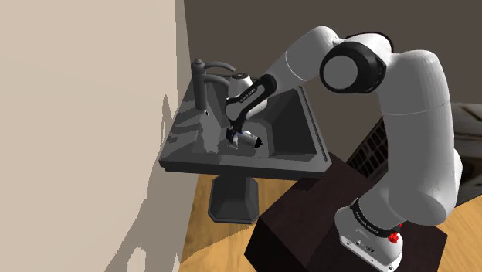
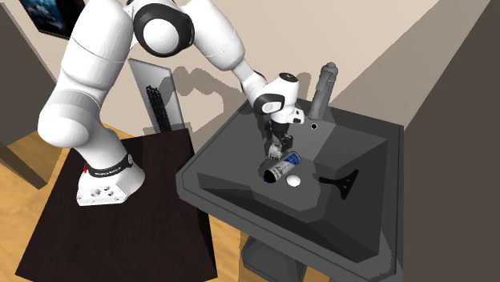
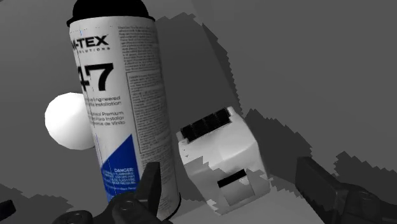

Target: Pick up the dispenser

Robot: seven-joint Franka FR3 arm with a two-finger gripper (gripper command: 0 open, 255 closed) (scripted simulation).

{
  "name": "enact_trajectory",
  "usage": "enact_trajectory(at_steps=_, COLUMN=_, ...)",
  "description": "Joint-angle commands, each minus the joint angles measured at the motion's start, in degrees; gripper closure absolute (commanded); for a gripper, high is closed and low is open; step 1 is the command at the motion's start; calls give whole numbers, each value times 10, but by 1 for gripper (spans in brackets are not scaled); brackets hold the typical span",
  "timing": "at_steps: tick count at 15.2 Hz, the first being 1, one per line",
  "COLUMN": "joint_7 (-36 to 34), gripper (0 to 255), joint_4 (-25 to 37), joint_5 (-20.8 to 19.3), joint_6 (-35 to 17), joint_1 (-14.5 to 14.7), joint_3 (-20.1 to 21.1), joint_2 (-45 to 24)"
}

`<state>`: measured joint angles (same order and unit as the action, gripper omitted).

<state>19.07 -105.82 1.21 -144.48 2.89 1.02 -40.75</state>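
A white boxy dispenser [image 3: 219, 159] with black slots lies on the dark grey sink [image 2: 240, 200], right beside a white spray can [image 3: 118, 108] that has a blue label and a black cap. A small white ball [image 3: 69, 121] rests on the can's other side. My gripper [image 3: 229, 168] hangs just above the dispenser, open. One finger [image 3: 151, 188] is against the can's side and the other stands off beyond the dispenser, which sits between them untouched. The second exterior view shows the gripper [image 2: 276, 152] low over the can [image 2: 280, 170] and the ball [image 2: 294, 182].
A dark faucet [image 1: 202, 81] rises at the sink's back edge, close to the beige wall [image 1: 85, 116]. The basin [image 1: 290, 124] holds the objects. A black lever-like piece [image 2: 340, 180] rests on the sink. The dark stand [image 1: 309, 224] is next to the sink's pedestal.
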Motion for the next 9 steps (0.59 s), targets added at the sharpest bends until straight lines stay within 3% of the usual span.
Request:
enact_trajectory(at_steps=1, joint_7=0, gripper=0, joint_4=3, joint_5=0, joint_6=-10, joint_1=0, joint_3=0, joint_2=-13)
enact_trajectory(at_steps=6, joint_7=1, gripper=0, joint_4=13, joint_5=0, joint_6=-25, joint_1=0, joint_3=0, joint_2=-37)
enact_trajectory(at_steps=7, joint_7=0, gripper=255, joint_4=14, joint_5=0, joint_6=-25, joint_1=1, joint_3=0, joint_2=-39)
enact_trajectory(at_steps=9, joint_7=0, gripper=255, joint_4=14, joint_5=0, joint_6=-25, joint_1=1, joint_3=0, joint_2=-38)
